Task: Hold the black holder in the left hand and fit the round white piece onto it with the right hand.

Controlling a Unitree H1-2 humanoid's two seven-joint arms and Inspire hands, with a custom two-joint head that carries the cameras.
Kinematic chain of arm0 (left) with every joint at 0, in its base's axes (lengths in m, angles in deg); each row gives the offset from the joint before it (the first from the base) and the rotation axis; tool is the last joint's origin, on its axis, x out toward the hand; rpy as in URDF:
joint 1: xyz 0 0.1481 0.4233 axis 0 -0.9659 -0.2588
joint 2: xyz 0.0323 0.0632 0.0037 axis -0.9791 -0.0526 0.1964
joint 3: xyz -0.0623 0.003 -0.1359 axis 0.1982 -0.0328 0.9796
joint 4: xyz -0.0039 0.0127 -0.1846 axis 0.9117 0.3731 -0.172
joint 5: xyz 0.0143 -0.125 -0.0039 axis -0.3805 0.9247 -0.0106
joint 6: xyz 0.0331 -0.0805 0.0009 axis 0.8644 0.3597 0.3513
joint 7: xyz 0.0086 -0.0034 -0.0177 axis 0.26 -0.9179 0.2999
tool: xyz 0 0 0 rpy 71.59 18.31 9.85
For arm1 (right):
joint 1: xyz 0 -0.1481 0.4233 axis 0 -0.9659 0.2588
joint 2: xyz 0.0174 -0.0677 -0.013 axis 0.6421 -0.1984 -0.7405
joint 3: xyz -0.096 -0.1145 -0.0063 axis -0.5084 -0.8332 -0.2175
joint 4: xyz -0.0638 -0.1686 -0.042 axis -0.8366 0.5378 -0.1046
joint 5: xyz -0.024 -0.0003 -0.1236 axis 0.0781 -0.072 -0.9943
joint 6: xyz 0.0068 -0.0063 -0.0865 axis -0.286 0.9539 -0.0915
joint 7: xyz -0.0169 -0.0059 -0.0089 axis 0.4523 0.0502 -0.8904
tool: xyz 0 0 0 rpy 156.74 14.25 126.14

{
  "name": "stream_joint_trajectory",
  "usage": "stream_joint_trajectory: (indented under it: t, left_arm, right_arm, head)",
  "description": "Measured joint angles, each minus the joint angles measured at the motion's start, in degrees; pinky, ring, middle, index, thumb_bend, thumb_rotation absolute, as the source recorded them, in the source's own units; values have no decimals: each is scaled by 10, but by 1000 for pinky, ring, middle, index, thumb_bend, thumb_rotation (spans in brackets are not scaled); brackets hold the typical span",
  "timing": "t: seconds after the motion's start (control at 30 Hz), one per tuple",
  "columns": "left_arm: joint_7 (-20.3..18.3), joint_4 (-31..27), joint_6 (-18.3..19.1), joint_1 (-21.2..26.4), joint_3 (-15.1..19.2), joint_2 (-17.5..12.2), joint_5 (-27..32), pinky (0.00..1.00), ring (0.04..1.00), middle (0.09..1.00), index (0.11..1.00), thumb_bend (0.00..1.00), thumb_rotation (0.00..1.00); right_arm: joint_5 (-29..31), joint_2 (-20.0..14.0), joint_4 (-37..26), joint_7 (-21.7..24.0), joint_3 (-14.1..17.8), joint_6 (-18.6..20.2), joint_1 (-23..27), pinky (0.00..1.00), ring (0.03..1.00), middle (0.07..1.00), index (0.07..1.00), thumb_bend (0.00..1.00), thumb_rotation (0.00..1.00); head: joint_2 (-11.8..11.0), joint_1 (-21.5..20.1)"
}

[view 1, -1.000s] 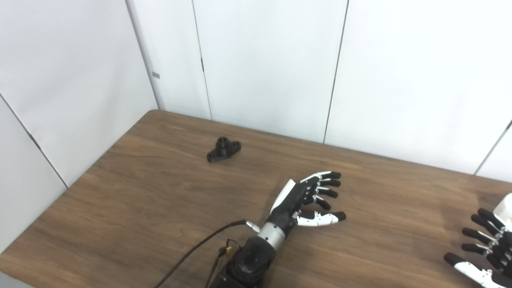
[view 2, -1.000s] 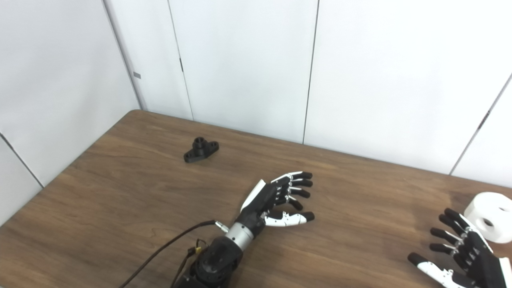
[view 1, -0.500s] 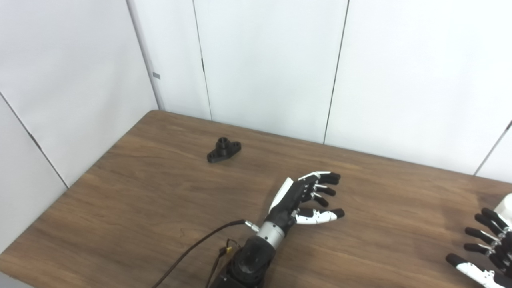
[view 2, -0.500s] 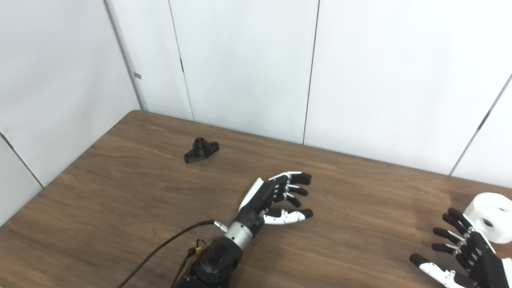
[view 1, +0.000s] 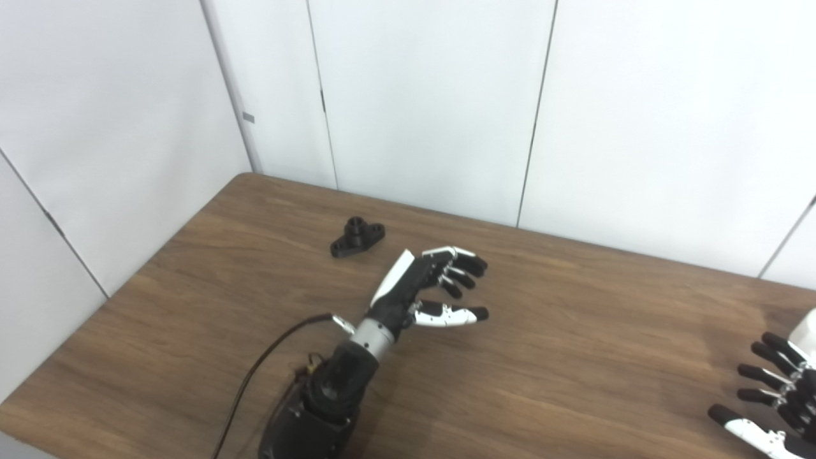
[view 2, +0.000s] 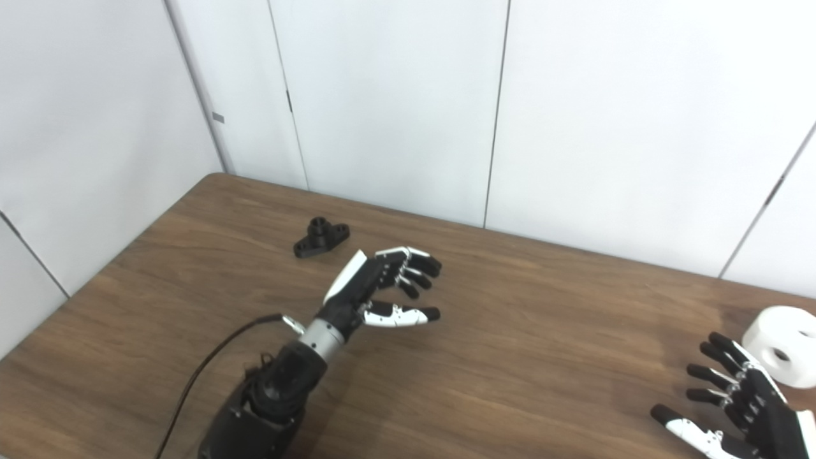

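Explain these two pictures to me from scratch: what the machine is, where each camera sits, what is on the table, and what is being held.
This is a humanoid robot with two arms, each ending in a hand with fingers and a thumb. Both pictures come from two cameras side by side on its head, looking down at one wooden table. The left hand hovers open near the table's middle, holding nothing. The right hand is open too, at the lower right. A small black holder lies on the table beyond the left hand, untouched. The round white piece, with a hole in it, rests just beyond the right hand's fingers. Nothing is held.
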Motion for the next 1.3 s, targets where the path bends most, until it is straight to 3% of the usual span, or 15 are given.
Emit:
stream_joint_trajectory:
  t: [0.27, 0.57, 0.63, 0.87, 1.07, 1.3]
  left_arm:
    - [6, -5, 5, 32, 12, -16, -37, 593, 701, 739, 714, 785, 0]
    - [26, -14, 39, 56, 44, -40, -64, 615, 749, 776, 724, 748, 0]
    - [27, -17, 48, 59, 49, -43, -68, 648, 802, 835, 727, 736, 0]
    - [48, -28, 72, 67, 52, -64, -134, 764, 895, 891, 735, 754, 0]
    - [58, -29, 93, 74, 62, -72, -139, 860, 980, 956, 773, 785, 91]
    - [58, -29, 149, 79, 65, -85, -161, 919, 1000, 1000, 818, 875, 179]
  right_arm:
    - [-3, -1, 0, 1, 0, 0, 0, 577, 719, 834, 825, 697, 4]
    - [0, -5, 0, 5, 1, 0, -1, 593, 747, 841, 826, 706, 27]
    - [1, -5, 0, 5, 2, 0, -1, 590, 737, 836, 822, 707, 19]
    - [1, -6, 0, 5, 2, 0, -1, 583, 726, 833, 821, 713, 40]
    - [6, -6, 0, 6, 2, 0, -1, 577, 727, 832, 820, 710, 23]
    - [8, -9, 0, 6, 4, 0, -2, 577, 732, 836, 821, 717, 33]
  head:
    - [-2, 3]
    - [-1, 2]
    - [-2, 3]
    - [-2, 3]
    - [-3, 4]
    - [-1, 3]
